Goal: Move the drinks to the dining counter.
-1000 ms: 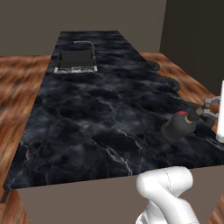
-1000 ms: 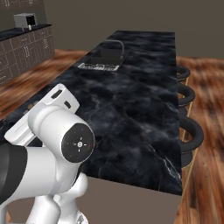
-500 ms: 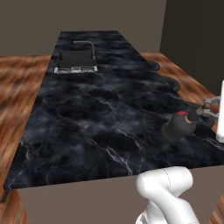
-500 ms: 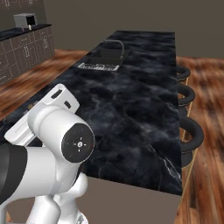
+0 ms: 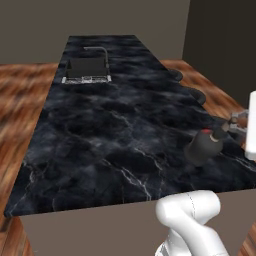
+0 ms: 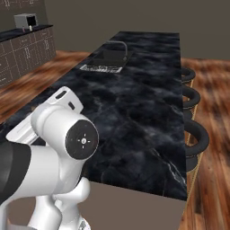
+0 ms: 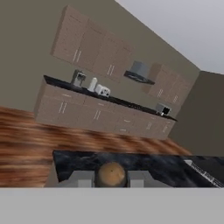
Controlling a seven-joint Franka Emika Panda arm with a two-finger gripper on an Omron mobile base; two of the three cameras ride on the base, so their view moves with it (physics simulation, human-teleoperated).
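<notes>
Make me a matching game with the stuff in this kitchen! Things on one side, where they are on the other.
Things:
1. dark bottle
2. sink
3. stools
4. toaster oven

Places:
A. on the far worktop by the wall
B. along the island's edge, over the wood floor
C. set into the island's far end
D. gripped by the gripper over the island's near right corner

Pairs: 1-D, 2-C, 3-B, 4-A

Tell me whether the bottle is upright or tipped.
Tipped. In the left base view the bottle leans over the counter, its neck slanting toward the right edge, gripped by the gripper.
</notes>
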